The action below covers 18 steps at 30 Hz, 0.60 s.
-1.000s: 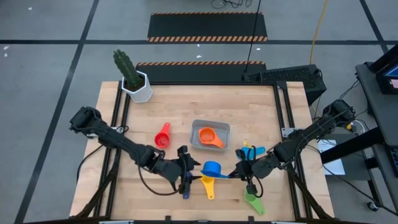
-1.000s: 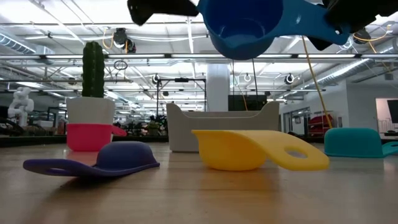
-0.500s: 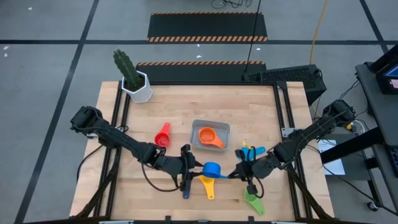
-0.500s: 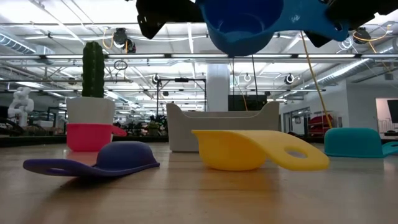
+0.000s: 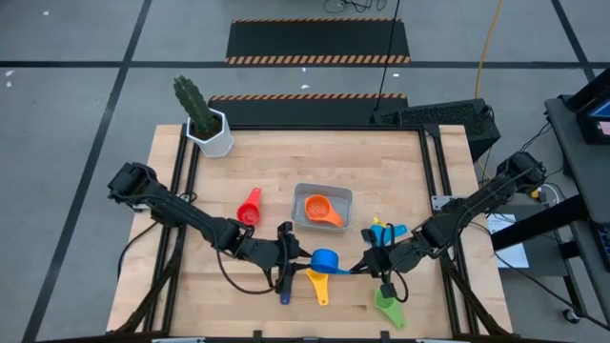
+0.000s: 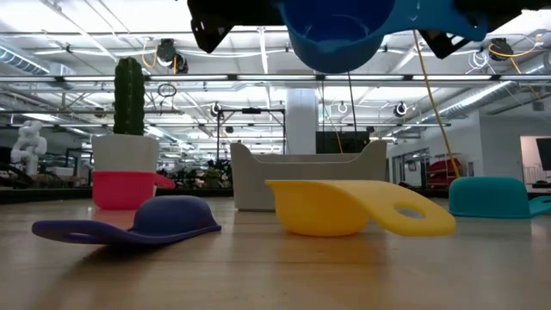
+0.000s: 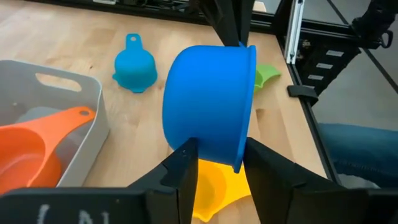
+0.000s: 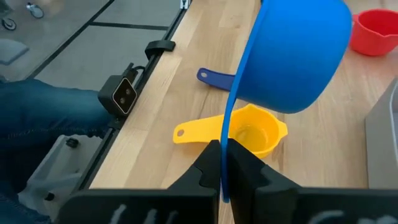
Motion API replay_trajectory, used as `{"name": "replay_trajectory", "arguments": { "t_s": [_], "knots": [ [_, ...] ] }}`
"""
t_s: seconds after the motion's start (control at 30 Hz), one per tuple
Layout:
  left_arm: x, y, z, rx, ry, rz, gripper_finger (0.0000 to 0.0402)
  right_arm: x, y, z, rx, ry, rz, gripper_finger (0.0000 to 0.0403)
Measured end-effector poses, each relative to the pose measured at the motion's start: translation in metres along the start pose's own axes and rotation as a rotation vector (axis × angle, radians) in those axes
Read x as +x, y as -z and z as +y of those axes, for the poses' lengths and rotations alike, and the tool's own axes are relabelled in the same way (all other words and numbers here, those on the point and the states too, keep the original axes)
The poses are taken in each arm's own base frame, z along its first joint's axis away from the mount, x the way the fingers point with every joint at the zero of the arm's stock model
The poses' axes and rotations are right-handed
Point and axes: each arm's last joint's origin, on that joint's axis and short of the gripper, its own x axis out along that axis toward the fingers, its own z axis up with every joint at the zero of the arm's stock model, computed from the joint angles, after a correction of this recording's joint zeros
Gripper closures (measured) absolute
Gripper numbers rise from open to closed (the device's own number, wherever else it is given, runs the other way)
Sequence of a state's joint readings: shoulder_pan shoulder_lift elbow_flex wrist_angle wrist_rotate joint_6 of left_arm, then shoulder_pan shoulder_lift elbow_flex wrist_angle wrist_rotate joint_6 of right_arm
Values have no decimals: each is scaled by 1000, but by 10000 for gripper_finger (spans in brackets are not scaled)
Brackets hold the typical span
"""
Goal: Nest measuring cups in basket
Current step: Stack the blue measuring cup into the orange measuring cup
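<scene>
blue cup [image 5: 326,259] aloft | right pincer [image 8: 222,163] pinching handle | left pincer [image 7: 219,163] straddling rim

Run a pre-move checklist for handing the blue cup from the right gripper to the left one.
1. Right gripper shut on the blue cup's handle: ok.
2. Left gripper straddling the cup's rim, one finger inside the bowl and one outside: ok.
3. Left grip firm enough for the right to let go: cannot tell; the fingers look close to the wall, but contact is not clear.
4. Cup clear of the table and of the yellow cup beneath it: ok.
5. Basket has room: ok; only the orange cup shows inside.
6. Path to the basket free: ok; nothing stands between it and the blue cup in the high view.
</scene>
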<state>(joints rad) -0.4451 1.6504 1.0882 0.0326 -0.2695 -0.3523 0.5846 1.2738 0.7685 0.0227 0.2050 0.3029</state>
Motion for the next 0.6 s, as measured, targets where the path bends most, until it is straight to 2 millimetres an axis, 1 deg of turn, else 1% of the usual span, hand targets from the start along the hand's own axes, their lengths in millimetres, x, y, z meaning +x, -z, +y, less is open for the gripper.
{"name": "replay_trajectory", "arguments": {
  "t_s": [0.3, 0.43, 0.6],
  "knots": [
    [-3, -5, -3, -12, 19, -52, 224, -5, -2, 2, 0, -9, -18, 403],
    [-2, -5, -3, -8, 14, -51, 222, -5, -2, 2, 0, -7, -19, 403],
    [-7, -8, -3, -5, 16, -55, 233, -6, -3, 1, 7, -6, -23, 403]
  ]
}}
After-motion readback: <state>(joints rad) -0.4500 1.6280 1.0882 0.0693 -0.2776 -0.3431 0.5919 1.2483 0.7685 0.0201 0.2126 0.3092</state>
